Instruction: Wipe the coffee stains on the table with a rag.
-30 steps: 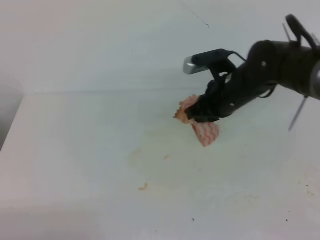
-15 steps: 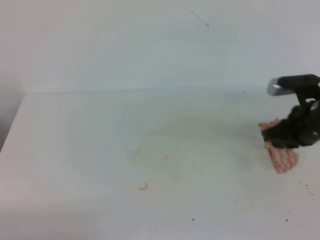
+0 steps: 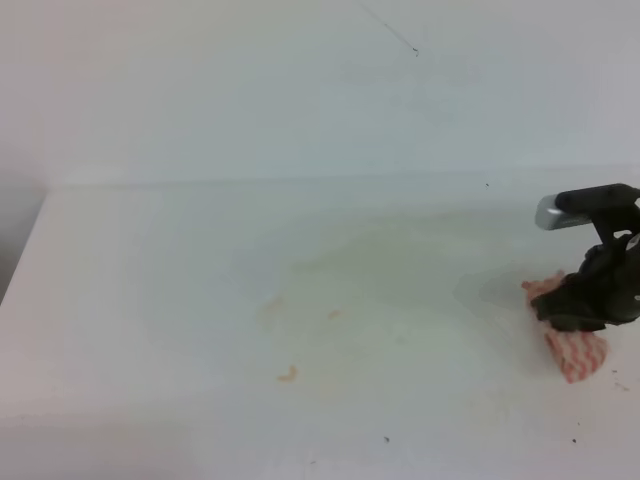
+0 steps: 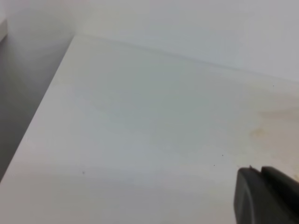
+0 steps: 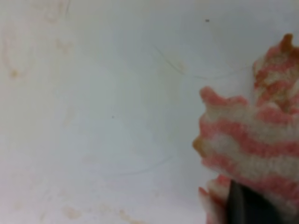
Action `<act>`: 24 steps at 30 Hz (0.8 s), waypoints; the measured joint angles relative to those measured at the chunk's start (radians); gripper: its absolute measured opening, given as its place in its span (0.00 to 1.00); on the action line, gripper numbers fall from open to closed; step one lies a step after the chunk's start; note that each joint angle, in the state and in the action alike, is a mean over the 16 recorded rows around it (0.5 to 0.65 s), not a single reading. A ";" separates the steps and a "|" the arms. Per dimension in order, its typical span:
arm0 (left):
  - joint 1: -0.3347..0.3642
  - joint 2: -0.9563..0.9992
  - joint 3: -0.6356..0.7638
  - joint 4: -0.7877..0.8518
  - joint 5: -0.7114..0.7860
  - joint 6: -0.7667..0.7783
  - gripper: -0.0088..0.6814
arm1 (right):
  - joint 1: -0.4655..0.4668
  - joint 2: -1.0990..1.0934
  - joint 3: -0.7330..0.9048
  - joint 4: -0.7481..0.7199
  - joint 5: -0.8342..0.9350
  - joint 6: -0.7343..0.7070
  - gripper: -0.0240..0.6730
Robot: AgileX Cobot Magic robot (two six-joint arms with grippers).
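Having swept rightward off the coffee stains (image 3: pixel 340 275), the right gripper (image 3: pixel 585 318) still pinches the rag (image 3: pixel 572 350).

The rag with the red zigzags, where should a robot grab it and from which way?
Probably best by its bunched top, coming straight down from above. The rag lies low on the flat table, so there is little side edge to pinch, while its puffy folds stick up. The right gripper sits over that top part now; whether its fingers grip is unclear.

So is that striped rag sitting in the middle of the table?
No, the rag lies at the table's far right, by the right hand.
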 joint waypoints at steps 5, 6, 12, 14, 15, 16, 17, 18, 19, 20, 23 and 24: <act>0.000 0.000 0.000 0.000 0.000 0.000 0.01 | 0.000 -0.001 -0.035 0.009 0.066 -0.015 0.43; 0.000 0.000 0.000 0.000 0.000 0.000 0.01 | 0.000 -0.001 -0.047 0.012 0.089 -0.024 0.47; 0.000 0.000 0.000 0.000 0.000 0.000 0.01 | 0.000 -0.018 -0.134 0.049 0.262 -0.083 0.69; 0.000 0.000 0.000 0.000 0.000 0.000 0.01 | 0.000 -0.031 -0.164 0.065 0.325 -0.102 0.73; 0.000 0.000 0.000 0.000 0.000 0.000 0.01 | 0.000 -0.040 -0.178 0.073 0.355 -0.111 0.75; 0.000 0.000 0.000 0.000 0.000 0.000 0.01 | 0.000 -0.050 -0.191 0.081 0.384 -0.120 0.75; 0.000 0.000 0.000 0.000 0.000 0.000 0.01 | 0.000 -0.062 -0.203 0.088 0.411 -0.129 0.76; 0.000 0.000 0.000 0.000 0.000 0.000 0.01 | 0.000 -0.076 -0.213 0.096 0.435 -0.137 0.76; 0.000 0.000 0.000 0.000 0.000 0.000 0.01 | 0.000 -0.091 -0.222 0.104 0.458 -0.143 0.76; 0.000 0.000 0.000 0.000 0.000 0.000 0.01 | 0.000 -0.107 -0.229 0.111 0.479 -0.148 0.76; 0.000 0.000 0.000 0.000 0.000 0.000 0.01 | 0.000 -0.168 -0.242 0.124 0.529 -0.151 0.74; 0.000 0.000 0.000 0.000 0.000 0.000 0.01 | 0.000 -0.190 -0.243 0.126 0.543 -0.150 0.74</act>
